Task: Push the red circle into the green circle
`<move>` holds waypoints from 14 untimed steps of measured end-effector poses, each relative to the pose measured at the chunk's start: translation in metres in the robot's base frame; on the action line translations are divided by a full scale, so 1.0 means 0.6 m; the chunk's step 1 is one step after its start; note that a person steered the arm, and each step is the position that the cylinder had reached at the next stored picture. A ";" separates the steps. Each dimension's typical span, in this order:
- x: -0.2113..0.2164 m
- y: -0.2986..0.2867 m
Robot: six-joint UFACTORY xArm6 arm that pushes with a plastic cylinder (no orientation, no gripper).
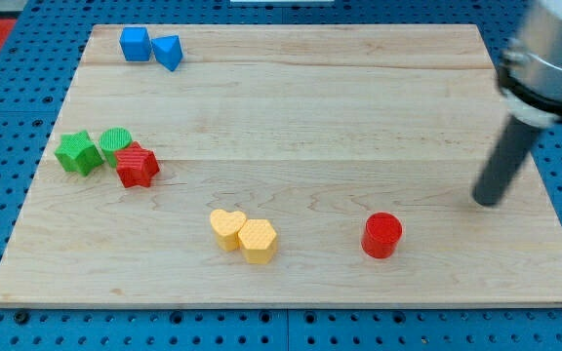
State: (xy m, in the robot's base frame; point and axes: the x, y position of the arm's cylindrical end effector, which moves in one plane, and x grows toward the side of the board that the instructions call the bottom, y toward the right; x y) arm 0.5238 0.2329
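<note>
The red circle point(381, 235) stands on the wooden board toward the view's bottom right. The green circle point(116, 142) sits at the view's left, touching a green star point(78, 153) on its left and a red star point(137, 165) at its lower right. My tip point(487, 202) rests on the board to the right of the red circle and a little above it, well apart from it. The green circle is far off to the left of the tip.
Two blue blocks point(136, 44) point(169, 51) lie side by side at the view's top left. A yellow heart point(226, 227) and a yellow hexagon-like block point(259, 240) touch each other near the bottom middle. The board's right edge point(544, 175) is close to the tip.
</note>
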 end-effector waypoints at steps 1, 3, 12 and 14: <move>0.094 -0.088; 0.019 -0.272; -0.089 -0.526; -0.127 -0.479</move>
State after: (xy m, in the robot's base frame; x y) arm 0.4475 -0.0546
